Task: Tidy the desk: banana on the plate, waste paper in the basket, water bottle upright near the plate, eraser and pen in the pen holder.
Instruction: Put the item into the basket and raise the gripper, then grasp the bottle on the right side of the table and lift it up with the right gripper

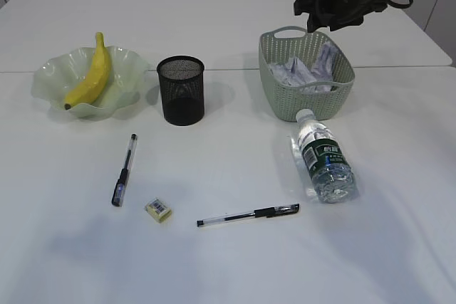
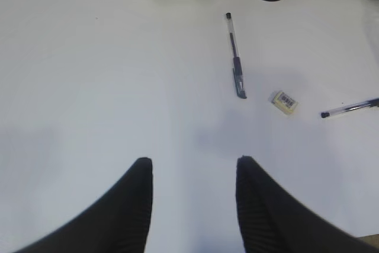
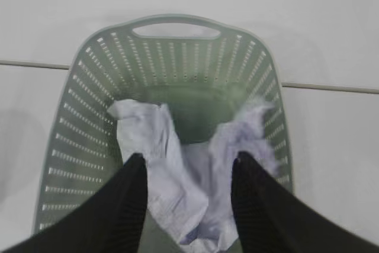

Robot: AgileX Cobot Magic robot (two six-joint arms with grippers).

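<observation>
On my screens the green woven basket [image 1: 305,76] holds crumpled waste paper [image 3: 172,164], lying loose in its bottom. My right hand [image 3: 185,205] hangs above the basket with its fingers apart and nothing between them; the paper shows below the gap. The banana [image 1: 91,72] lies in the pale wavy-edged plate [image 1: 50,80] at the far left. The black mesh pen holder [image 1: 181,90] stands between plate and basket, and I cannot tell whether anything is in it. On the worktop [image 1: 228,261] the water bottle [image 1: 324,165] lies on its side, its cap just beside the basket's front wall. One pen [image 2: 235,57], the eraser [image 2: 284,101] and a second pen [image 1: 248,214] lie nearer me. My left hand [image 2: 194,205] hovers over bare worktop, fingers apart, empty.
</observation>
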